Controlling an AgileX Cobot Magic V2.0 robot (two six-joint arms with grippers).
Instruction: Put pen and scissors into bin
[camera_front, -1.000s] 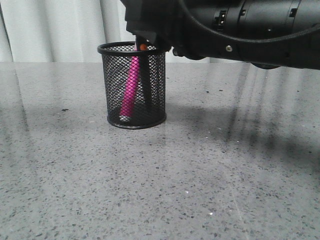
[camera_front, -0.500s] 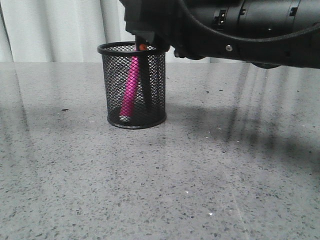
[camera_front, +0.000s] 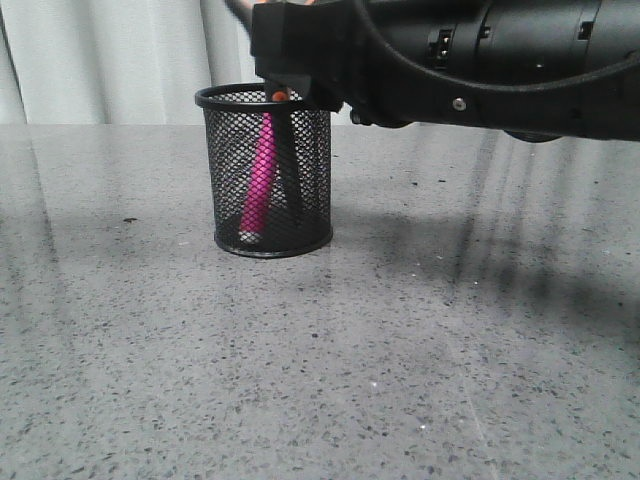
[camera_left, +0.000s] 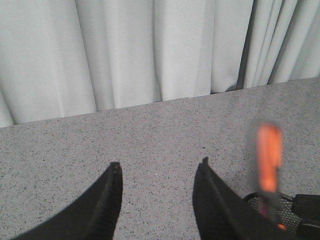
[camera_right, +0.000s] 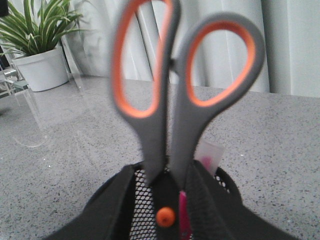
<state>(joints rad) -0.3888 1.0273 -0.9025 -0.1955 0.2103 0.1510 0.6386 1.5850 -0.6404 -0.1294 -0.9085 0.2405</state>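
Observation:
The bin (camera_front: 265, 175), a black mesh cup, stands on the grey table at the left of centre. The pink pen (camera_front: 260, 175) leans inside it. The scissors (camera_front: 290, 170) stand blades down in the bin, with the orange pivot dot at the rim. In the right wrist view the scissors (camera_right: 175, 100) rise handles up from the bin (camera_right: 145, 200), and the pen (camera_right: 182, 210) is beside them. My right gripper (camera_right: 167, 172) straddles the scissors at the rim, slightly open, with mesh showing beside one finger. My left gripper (camera_left: 159, 167) is open and empty, next to the bin (camera_left: 287, 212).
The right arm (camera_front: 480, 60) stretches across the top of the front view above the table. A potted plant (camera_right: 42, 67) in a white pot stands at the table's far side. White curtains (camera_left: 150, 50) hang behind the table.
The scissors' pivot dot has shifted a little to the left and the blades lean more inside the bin. The right gripper's body has shifted slightly down toward the rim.

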